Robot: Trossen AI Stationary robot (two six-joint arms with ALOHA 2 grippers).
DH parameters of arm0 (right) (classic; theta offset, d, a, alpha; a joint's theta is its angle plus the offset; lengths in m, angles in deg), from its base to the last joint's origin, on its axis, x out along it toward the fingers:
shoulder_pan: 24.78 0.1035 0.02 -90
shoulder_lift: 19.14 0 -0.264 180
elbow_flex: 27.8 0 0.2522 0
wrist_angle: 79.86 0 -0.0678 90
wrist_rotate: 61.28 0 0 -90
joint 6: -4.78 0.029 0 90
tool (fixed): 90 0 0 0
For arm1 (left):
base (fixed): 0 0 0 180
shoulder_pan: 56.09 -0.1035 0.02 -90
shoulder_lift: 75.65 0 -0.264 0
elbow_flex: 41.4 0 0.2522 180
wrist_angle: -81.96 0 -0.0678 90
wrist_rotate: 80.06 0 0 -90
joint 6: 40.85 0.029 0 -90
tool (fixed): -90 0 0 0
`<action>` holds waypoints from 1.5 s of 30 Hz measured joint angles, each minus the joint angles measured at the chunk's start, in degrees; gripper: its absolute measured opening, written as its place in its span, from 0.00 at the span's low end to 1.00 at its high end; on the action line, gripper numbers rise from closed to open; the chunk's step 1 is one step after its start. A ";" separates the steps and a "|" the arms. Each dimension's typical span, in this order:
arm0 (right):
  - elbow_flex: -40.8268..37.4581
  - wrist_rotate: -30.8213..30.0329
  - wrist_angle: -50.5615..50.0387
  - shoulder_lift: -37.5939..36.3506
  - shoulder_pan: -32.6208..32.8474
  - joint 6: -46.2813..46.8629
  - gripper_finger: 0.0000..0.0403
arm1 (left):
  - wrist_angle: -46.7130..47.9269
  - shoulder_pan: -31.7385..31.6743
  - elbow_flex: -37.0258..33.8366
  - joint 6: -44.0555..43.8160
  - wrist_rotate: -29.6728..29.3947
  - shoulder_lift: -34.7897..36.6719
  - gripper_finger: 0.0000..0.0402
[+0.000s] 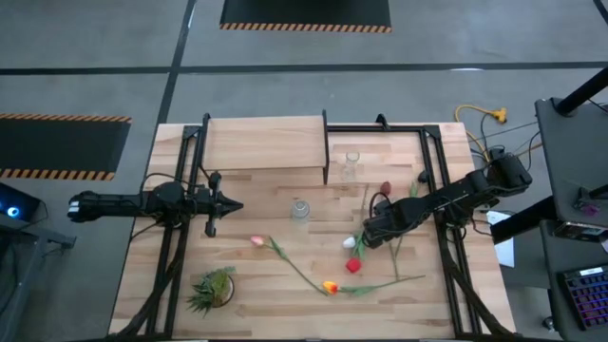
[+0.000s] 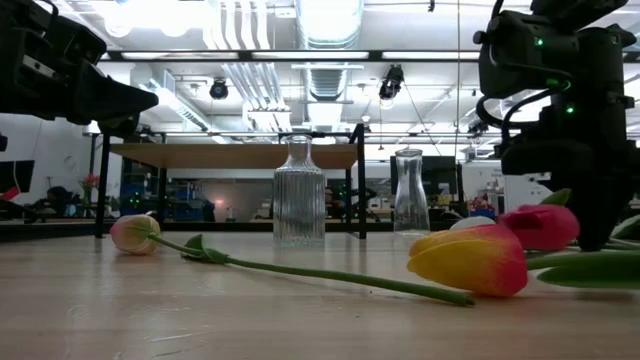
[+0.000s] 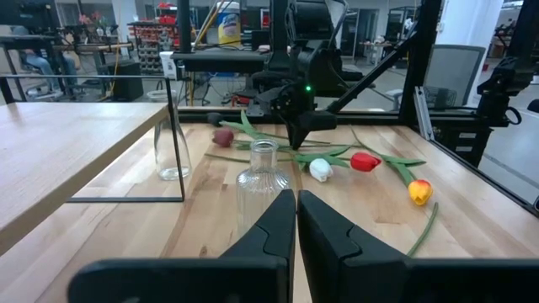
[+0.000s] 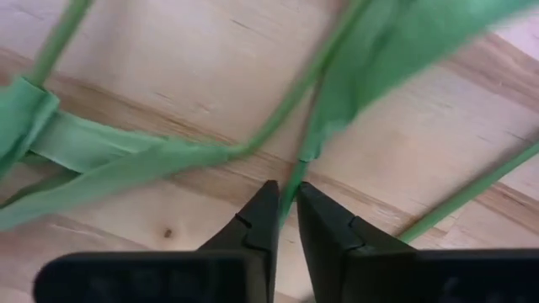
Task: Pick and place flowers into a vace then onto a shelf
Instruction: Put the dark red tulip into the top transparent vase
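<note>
Your right wrist cam alone shows the grip: right hand point(image 4: 286, 206) w/ dark fingertips pinching a thin green stem point(image 4: 296, 172) against pale planked tabletop point(image 4: 185, 59). From overhead, that arm reaches in from 3 o'clock, angled low, hand near centre-right among the flowers point(image 1: 353, 249): white, red, maroon heads close by, pink and orange-yellow ones toward 6 o'clock. Left hand point(image 1: 234, 205) hovers at 9 o'clock, fingers pressed together, holding nothing. Low cam shows a ribbed clear glass vase point(image 2: 299, 194) and a smooth slim one point(image 2: 411, 192), both upright. Shelf point(image 1: 264, 144), smooth pale wood on black legs, sits at 12 o'clock.
</note>
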 joint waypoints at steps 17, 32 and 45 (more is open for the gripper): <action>2.37 -2.03 -2.88 -3.48 -0.11 -3.50 0.02 | -0.01 0.00 0.00 -0.01 0.00 0.00 0.00; 3.98 -20.23 -1.81 -17.24 -0.13 -9.73 0.02 | -0.01 0.00 0.00 0.01 0.01 0.00 0.00; 4.59 -39.13 12.68 -23.17 -1.20 -28.47 0.02 | -0.01 0.00 0.00 -0.02 0.00 0.01 0.00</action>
